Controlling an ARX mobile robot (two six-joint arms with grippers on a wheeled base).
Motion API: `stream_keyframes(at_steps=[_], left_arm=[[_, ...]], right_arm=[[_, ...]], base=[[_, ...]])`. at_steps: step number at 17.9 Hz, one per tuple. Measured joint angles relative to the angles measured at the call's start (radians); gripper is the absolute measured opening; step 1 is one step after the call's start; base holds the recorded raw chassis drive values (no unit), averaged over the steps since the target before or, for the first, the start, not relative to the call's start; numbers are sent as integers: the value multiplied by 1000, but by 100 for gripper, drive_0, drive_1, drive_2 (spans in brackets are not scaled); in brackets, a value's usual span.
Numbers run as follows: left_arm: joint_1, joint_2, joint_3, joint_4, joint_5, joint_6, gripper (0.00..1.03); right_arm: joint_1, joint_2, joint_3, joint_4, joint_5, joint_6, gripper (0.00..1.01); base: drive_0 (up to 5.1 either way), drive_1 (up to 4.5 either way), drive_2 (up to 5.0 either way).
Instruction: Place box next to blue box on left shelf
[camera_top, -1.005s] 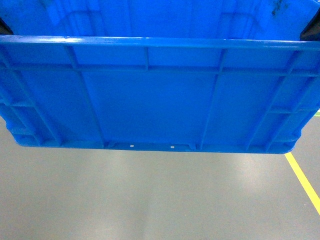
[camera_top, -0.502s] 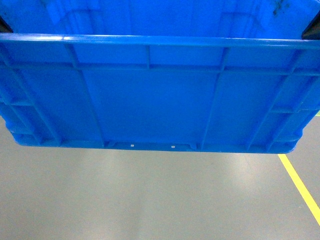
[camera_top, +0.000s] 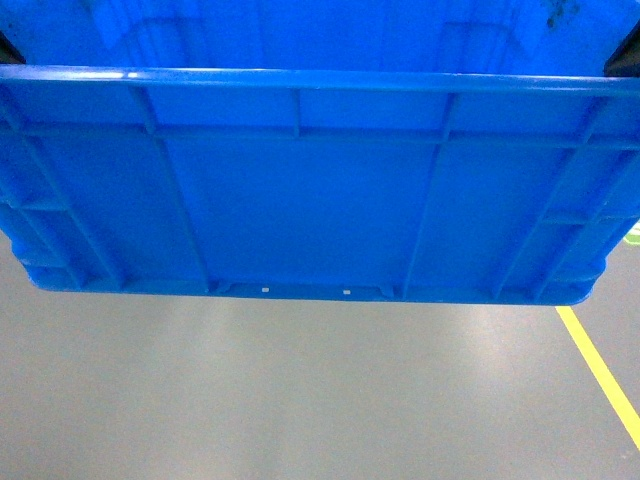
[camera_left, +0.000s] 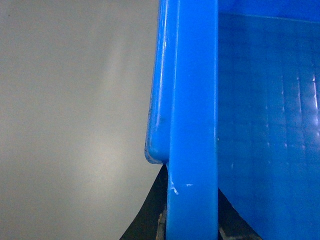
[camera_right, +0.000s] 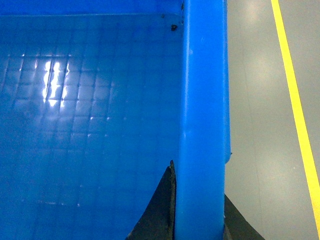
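Observation:
The box (camera_top: 300, 200) is a large bright-blue crate that fills the upper half of the head view, its ribbed outer wall facing me, held above the floor. My left gripper (camera_left: 191, 200) is shut on the crate's thick left rim (camera_left: 192, 100), one black finger (camera_left: 155, 205) outside the wall and one inside. My right gripper (camera_right: 199, 200) is shut on the right rim (camera_right: 202, 100), with the inside finger (camera_right: 160, 210) over the gridded crate floor (camera_right: 90, 125). Dark scuffs mark the inner far right corner (camera_top: 555, 15). The left shelf and the blue box are out of view.
Grey smooth floor (camera_top: 300, 400) lies below the crate. A yellow floor line (camera_top: 600, 375) runs diagonally at the lower right, and the yellow line (camera_right: 292, 100) shows again beside the crate in the right wrist view. A small green mark (camera_top: 633, 235) peeks out at the right edge.
The crate stays in both grips at the same height. The yellow floor line has drifted a little to the left in the head view, so the view over the floor has shifted.

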Motion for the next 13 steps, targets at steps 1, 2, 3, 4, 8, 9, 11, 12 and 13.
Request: stream_keyframes(at_steps=[1, 2, 3, 4, 8, 9, 11, 12, 13], left_arm=[[0, 0, 0, 0, 0, 0, 6], [0, 0, 0, 0, 0, 0, 6], [0, 0, 0, 0, -1, 0, 6], [0, 0, 0, -1, 0, 1, 6], [0, 0, 0, 0, -1, 1, 6], [0, 0, 0, 0, 0, 0, 6], [0, 0, 0, -1, 0, 1, 6], [0, 0, 0, -4, -1, 0, 6], [0, 0, 0, -1, 0, 0, 6]], right_arm=[[0, 0, 0, -1, 0, 0, 8], [0, 0, 0, 1, 0, 0, 8], [0, 0, 0, 3, -2, 0, 8], [0, 0, 0, -3, -2, 0, 8], [0, 0, 0, -1, -2, 0, 8], [0, 0, 0, 1, -2, -1, 8], [0, 0, 0, 0, -2, 0, 8], [0, 0, 0, 0, -2, -1, 8], [0, 0, 0, 0, -2, 0, 8]], base=[[-1, 412, -415], [-1, 412, -415], [-1, 412, -415], [-1, 412, -415], [-2, 412, -416], [-3, 411, -416], [-3, 411, -416], [-3, 411, -416], [-3, 411, -416]])
